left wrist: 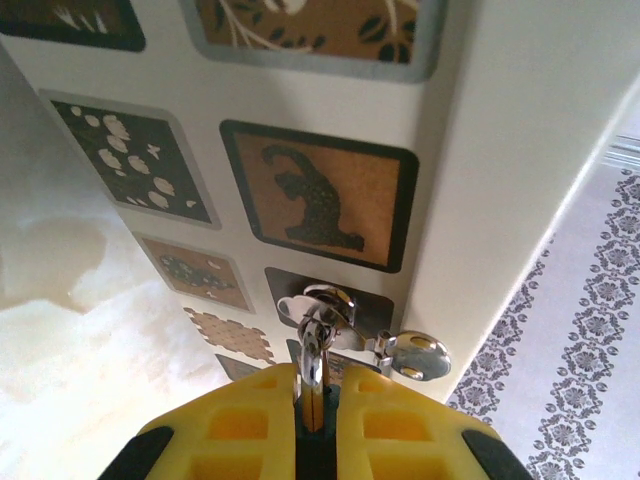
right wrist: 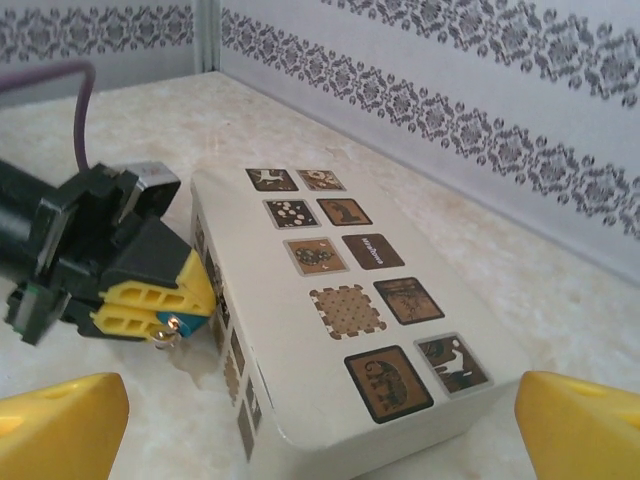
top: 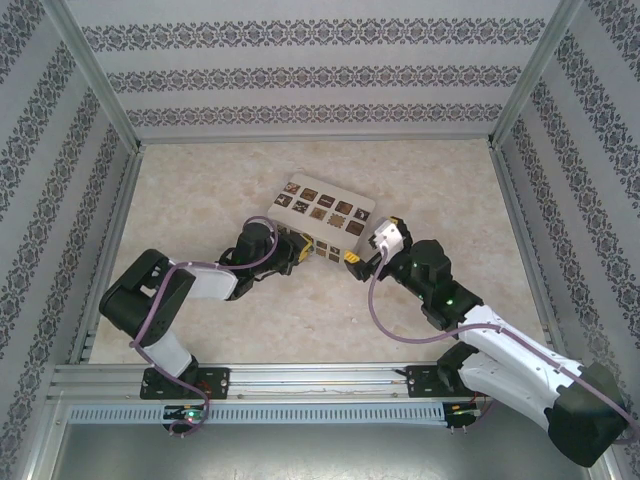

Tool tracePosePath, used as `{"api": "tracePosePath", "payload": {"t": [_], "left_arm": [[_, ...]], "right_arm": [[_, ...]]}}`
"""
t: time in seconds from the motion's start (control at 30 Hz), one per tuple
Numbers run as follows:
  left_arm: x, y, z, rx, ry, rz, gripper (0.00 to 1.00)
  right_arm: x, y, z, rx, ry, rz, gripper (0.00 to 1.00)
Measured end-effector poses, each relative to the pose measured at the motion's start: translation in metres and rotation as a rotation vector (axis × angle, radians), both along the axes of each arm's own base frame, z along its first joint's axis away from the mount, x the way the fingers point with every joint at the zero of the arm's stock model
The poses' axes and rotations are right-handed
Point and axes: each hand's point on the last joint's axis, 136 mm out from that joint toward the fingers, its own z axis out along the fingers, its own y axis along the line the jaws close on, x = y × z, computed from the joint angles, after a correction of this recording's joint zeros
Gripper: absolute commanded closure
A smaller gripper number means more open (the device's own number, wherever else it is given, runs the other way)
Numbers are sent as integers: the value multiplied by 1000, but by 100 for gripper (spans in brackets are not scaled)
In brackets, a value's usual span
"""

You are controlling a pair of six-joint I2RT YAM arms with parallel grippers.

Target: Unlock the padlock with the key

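1. task state: not complete, in my judgement. nothing shows the padlock [right wrist: 193,318] open, and no key is seen entering it.
2. location of padlock: a small blue sliver left of centre in the right wrist view, at the tips of the left gripper [left wrist: 318,388] and hard against the side wall of the white box [top: 325,205].
3. left gripper: fingers drawn almost together at the bottom centre of the left wrist view, pinching a thin silver metal piece. this piece runs up to a silver loop [left wrist: 322,305] hanging loose by the box side. taken with the blue sliver, i judge it to be gripping the padlock.
4. right gripper [right wrist: 320,445]: fingertips sit in the lower left and lower right corners of its own view, spread wide with nothing held. it faces the near end of the box.
5. the key: not identified with confidence. a round silver tab [left wrist: 415,356] lies just right of the loop. whether it is the key, i cannot tell.
6. outstanding, as judged: locate and grip the key, insert it, turn it, free the shackle.
7. count: one padlock; no key confirmed, one doubtful item; one white box; two grippers; ten brown tiles [right wrist: 388,382] on the box top, with more on its side wall.
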Motion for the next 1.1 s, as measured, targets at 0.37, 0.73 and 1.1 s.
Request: {"api": "tracePosePath", "payload": {"t": [0.37, 0.73, 1.1], "left_arm": [[-15, -2, 7, 43, 29, 9, 100], [-21, -4, 8, 53, 80, 26, 100], [-20, -1, 13, 41, 96, 63, 100]], "right_arm": [[-23, 34, -54, -481, -157, 196, 8], [-14, 58, -68, -618, -190, 275, 35], [-7, 79, -77, -613, -165, 334, 63]]}}
